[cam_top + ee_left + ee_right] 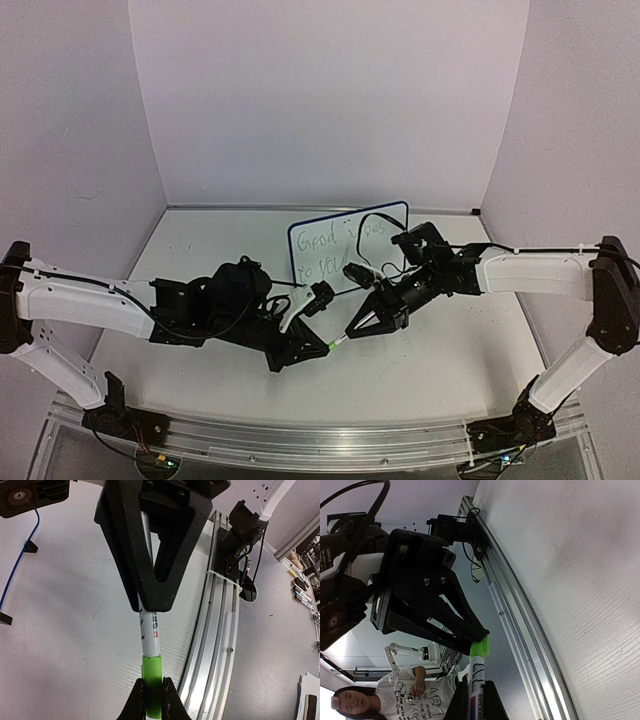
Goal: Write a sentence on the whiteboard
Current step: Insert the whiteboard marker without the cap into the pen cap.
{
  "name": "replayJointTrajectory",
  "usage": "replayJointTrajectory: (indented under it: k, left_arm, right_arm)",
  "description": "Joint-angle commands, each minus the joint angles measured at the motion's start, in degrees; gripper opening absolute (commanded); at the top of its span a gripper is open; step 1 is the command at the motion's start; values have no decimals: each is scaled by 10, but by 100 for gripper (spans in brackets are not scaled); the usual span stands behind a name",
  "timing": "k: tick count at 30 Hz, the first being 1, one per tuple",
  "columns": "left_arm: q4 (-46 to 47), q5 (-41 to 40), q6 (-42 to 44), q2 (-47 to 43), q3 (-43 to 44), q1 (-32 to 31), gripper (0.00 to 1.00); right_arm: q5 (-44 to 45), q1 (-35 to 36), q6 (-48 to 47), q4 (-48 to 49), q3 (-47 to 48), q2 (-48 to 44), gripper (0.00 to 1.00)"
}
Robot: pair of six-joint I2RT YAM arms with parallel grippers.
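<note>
The whiteboard [348, 245] stands at the back middle of the table, with the green sentence [335, 248] "Good vibes to you" on it in two lines. In front of it both grippers hold one marker [341, 339] just above the table. My left gripper [326, 346] is shut on its green cap [152, 677]. My right gripper [353, 331] is shut on its white barrel [150, 630]. In the right wrist view the barrel [476, 680] runs up from my right gripper [475, 707] to the cap [479, 647], which sits seated on the barrel. My left gripper [152, 700] pinches the cap's lower half.
An aluminium rail [320, 440] runs along the table's near edge, close below the grippers [215, 630]. A black cable [385, 215] loops over the whiteboard's right side. White walls enclose the back and both sides. A person [355, 702] sits off the table's near side.
</note>
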Motion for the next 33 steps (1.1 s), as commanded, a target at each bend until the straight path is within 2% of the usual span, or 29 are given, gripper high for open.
replayJointTrajectory:
  k: [1, 14, 17, 20, 24, 30, 33]
  left_arm:
    - [140, 16, 10, 6, 57, 0, 0]
    - [144, 20, 13, 8, 58, 8, 0]
    - [110, 19, 24, 5, 66, 8, 0]
    - [29, 9, 42, -13, 69, 8, 1]
    - [-83, -8, 54, -55, 65, 8, 14]
    - [-169, -19, 51, -99, 68, 7, 48]
    - [-191, -19, 48, -101, 71, 7, 59]
  right_arm:
    - [-63, 38, -11, 65, 21, -22, 0]
    - [-56, 46, -11, 65, 24, -27, 0]
    - [-49, 46, -14, 64, 21, -29, 0]
    - [-44, 46, -16, 62, 18, -30, 0]
    - [-41, 46, -21, 58, 22, -31, 0]
    - [-31, 45, -31, 58, 27, -23, 0]
    - [-29, 45, -31, 58, 34, -19, 0]
